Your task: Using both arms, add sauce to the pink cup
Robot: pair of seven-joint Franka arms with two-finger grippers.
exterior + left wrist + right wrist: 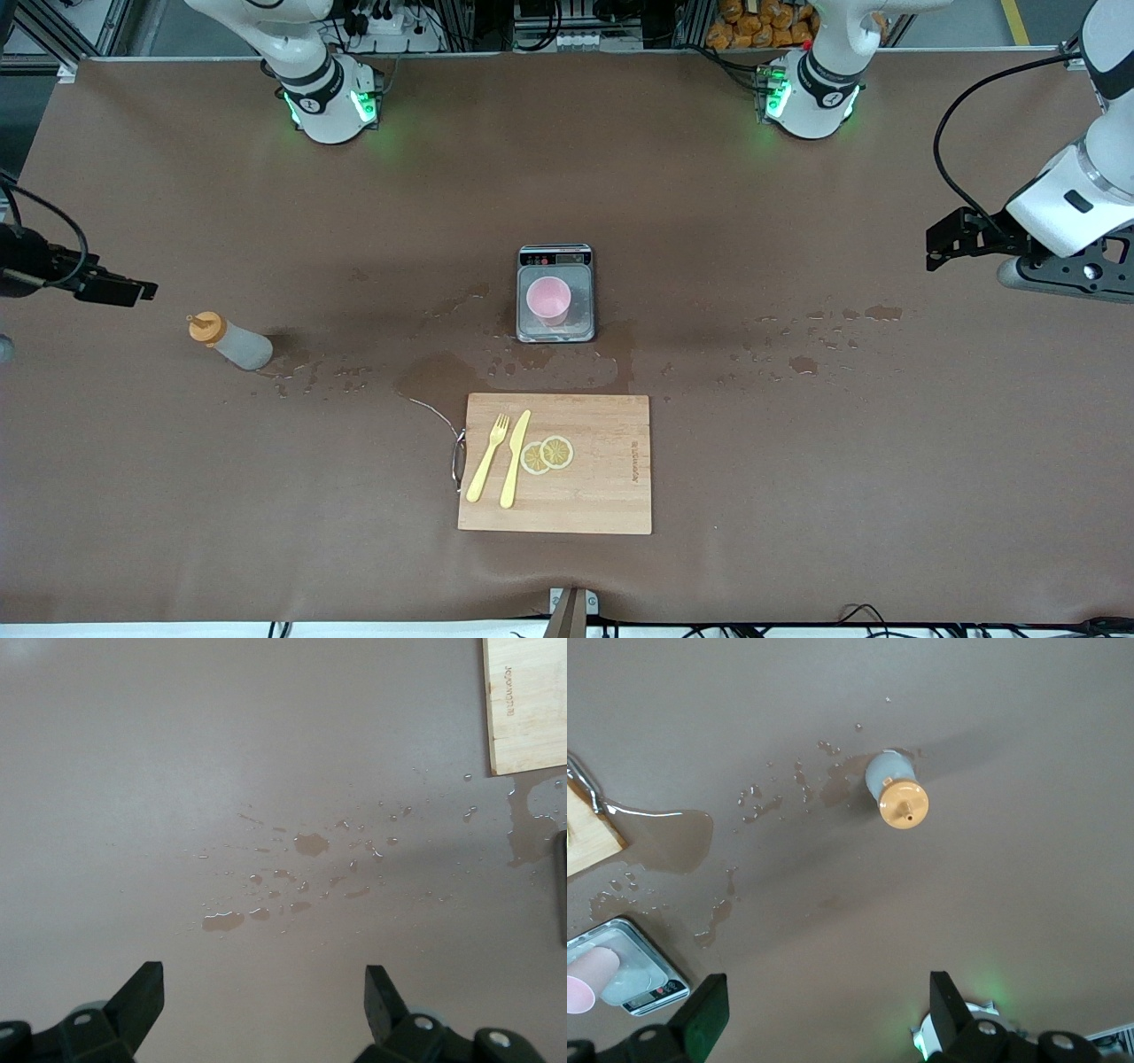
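1. A rectangular wooden cutting board [567, 470] lies nearest the front camera, carrying a yellow plastic fork [488, 458], knife [515, 458] and two lemon slices [547, 455].
2. Farther back, the round, tapered pink cup [548, 299] stands on a grey scale [555, 292].
3. The translucent sauce bottle [232, 341], orange-capped, stands toward the right arm's end of the matte brown worktop [797, 461], amid shiny droplets.
4. The left gripper [264, 992] hangs over wet worktop, jaws wide and empty.
5. The right gripper [828, 1001] hangs above the bottle, jaws wide and empty.

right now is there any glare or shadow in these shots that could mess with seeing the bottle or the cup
Front view: even light, green glow at both arm bases, the bottle casts a short shadow, the cup reads clearly. Right wrist view: glare on the puddle beside the board. Left wrist view: faint shine on spilled drops.
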